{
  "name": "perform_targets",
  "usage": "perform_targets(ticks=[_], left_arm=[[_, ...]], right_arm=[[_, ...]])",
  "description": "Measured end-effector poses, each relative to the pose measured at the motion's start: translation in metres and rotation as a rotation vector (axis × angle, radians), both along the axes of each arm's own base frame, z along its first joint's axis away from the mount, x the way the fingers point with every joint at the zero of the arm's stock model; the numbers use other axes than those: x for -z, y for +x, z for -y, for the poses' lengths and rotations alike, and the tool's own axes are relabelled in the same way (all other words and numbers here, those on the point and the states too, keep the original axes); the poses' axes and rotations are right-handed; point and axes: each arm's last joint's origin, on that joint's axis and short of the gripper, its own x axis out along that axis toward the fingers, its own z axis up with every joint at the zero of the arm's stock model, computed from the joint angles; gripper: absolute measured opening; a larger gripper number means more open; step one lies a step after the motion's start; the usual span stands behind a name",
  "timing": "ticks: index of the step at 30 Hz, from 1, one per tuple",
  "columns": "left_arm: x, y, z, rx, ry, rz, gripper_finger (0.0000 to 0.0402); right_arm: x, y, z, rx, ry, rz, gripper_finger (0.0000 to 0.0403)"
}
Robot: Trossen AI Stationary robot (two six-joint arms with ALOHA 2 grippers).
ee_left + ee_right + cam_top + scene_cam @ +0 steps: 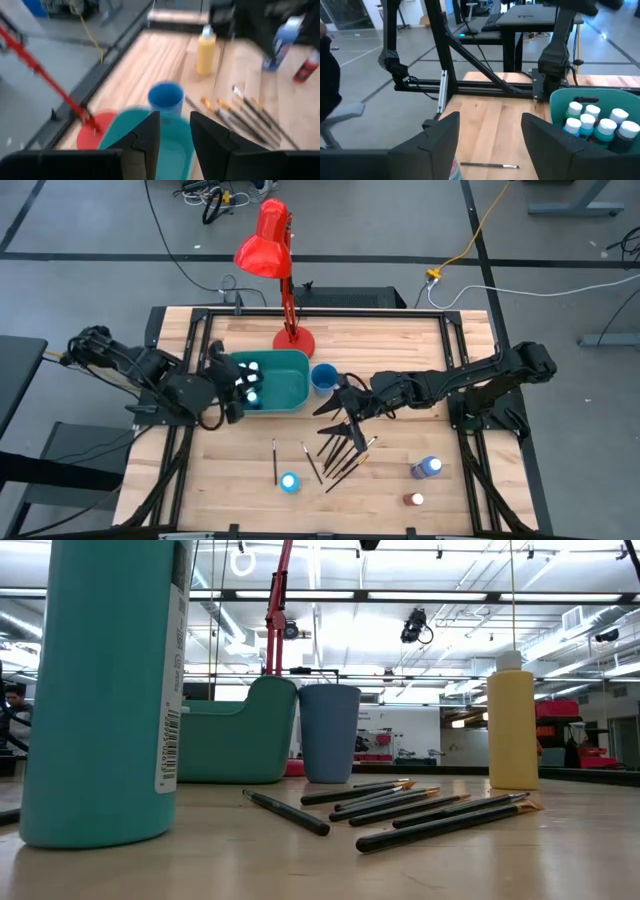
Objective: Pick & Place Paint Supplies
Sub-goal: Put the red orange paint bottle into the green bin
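The teal bin [280, 380] holds several white-capped paint bottles [594, 125] at its left end. My left gripper [175, 131] hangs open over that end of the bin and holds nothing. My right gripper [490, 132] is open above the table, between the blue cup [323, 376] and a fan of dark-handled brushes [342, 448] that lie flat on the wood. Two brushes lie apart. A teal bottle [289, 482], a blue bottle [428, 468] and a red-brown bottle [413, 500] stand on the table. The yellow bottle [513, 725] stands upright beyond the brushes.
A red desk lamp [268, 242] stands on its base [293, 341] just behind the bin, and its stem leans over the table's far side. Black frame rails [460, 350] run along the table's edges. Bare wood lies along the near edge at the left [215, 490].
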Motion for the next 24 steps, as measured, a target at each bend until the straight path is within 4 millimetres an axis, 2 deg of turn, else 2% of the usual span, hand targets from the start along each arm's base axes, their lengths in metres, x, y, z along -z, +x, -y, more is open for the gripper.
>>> perform_targets(ticks=[5,8,11,16,19,24], left_arm=[[0.014,0.028,0.016,0.041,0.080,-0.045,0.0116],[0.028,0.046,0.026,0.058,0.137,-0.107,0.0116],[0.044,0.062,0.034,0.065,0.108,-0.154,0.0116],[0.065,0.084,0.046,0.110,0.115,-0.217,0.0116],[0.071,0.088,0.049,0.129,0.128,-0.246,0.0116],[0.074,0.089,0.050,0.143,0.136,-0.268,0.0116]], right_arm=[[0.001,0.000,0.001,0.038,-0.062,0.006,0.0224],[0.009,-0.002,0.003,0.093,-0.032,-0.089,0.0224],[0.015,-0.004,0.003,0.118,0.026,-0.172,0.0224],[0.015,-0.008,-0.002,-0.007,0.063,-0.215,0.0224],[0.006,-0.019,-0.008,-0.083,0.092,-0.225,0.0224],[-0.003,-0.049,-0.019,-0.094,0.119,-0.349,0.0224]])
